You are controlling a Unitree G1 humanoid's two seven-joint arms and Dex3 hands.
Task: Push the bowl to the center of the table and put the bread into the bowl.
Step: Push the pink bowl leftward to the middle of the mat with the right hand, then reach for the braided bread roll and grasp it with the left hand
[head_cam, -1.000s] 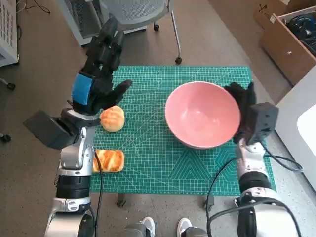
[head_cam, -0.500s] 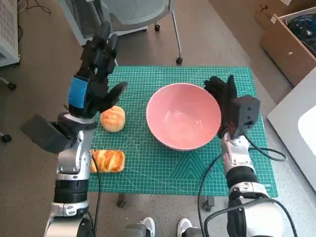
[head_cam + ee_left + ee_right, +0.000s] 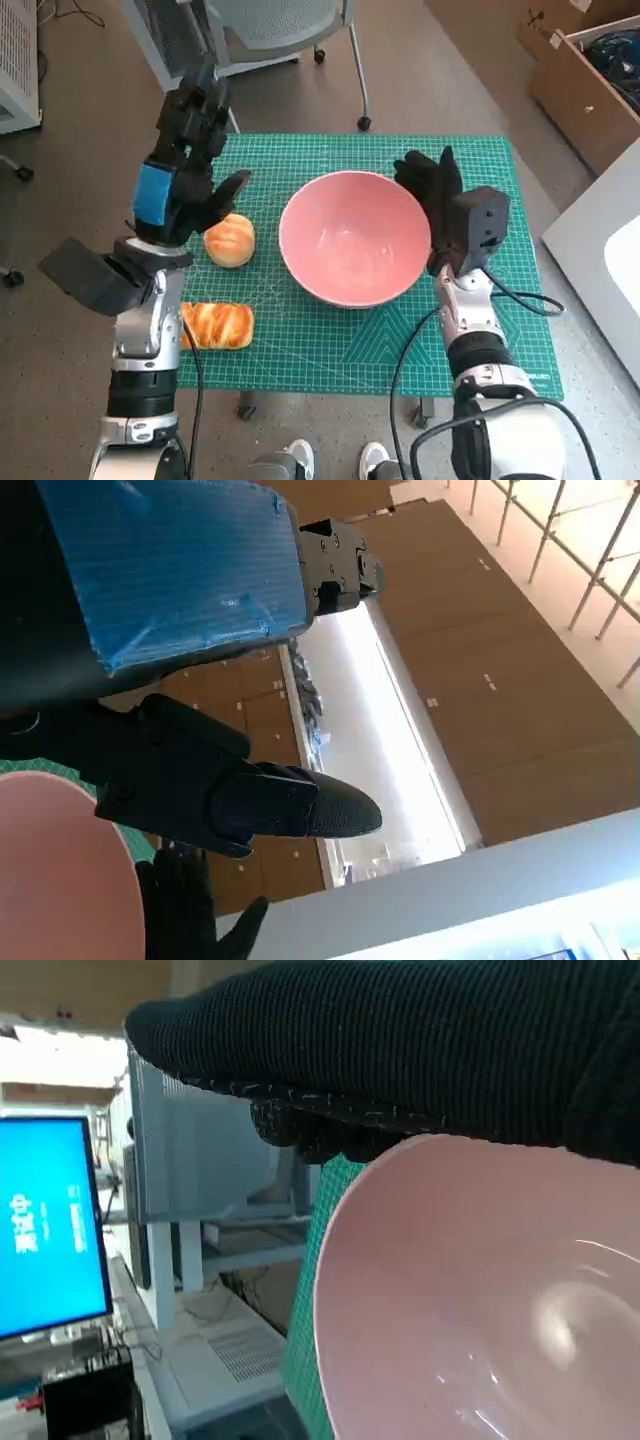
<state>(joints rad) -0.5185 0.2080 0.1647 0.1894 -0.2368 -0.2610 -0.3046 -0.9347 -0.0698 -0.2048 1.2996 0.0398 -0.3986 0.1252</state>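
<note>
Bowl point(image 3: 354, 238) sits on the green mat point(image 3: 300, 330), about at the table's middle, perhaps slightly toward the right side, pink and holding nothing. The right hand point(image 3: 432, 190) lies flat against its outer wall on the right, fingers spread along the rim and gripping nothing; the right wrist view shows the glove point(image 3: 400, 1050) laid over the rim with the mat beyond. I judge the push to be nearly done. To finish it well, keep the palm low on the wall so the bowl slides and does not tip, press gently and evenly, and stop once the bowl is centred, short of the round bun point(image 3: 229, 240), which lies just beside its left rim.

The left hand point(image 3: 180, 180) hangs above the mat near that bun, fingers wide apart, holding nothing. A second piece, a flat glazed bread point(image 3: 214, 325), lies near the mat's front left edge, partly behind the left forearm. Either would serve; the bun is the closer. For the pick, the left hand should come down over it and close softly, since bread squashes. Once the bowl stands, the right hand should draw clear so the drop has room.

A chair point(image 3: 270, 30) stands beyond the table.
</note>
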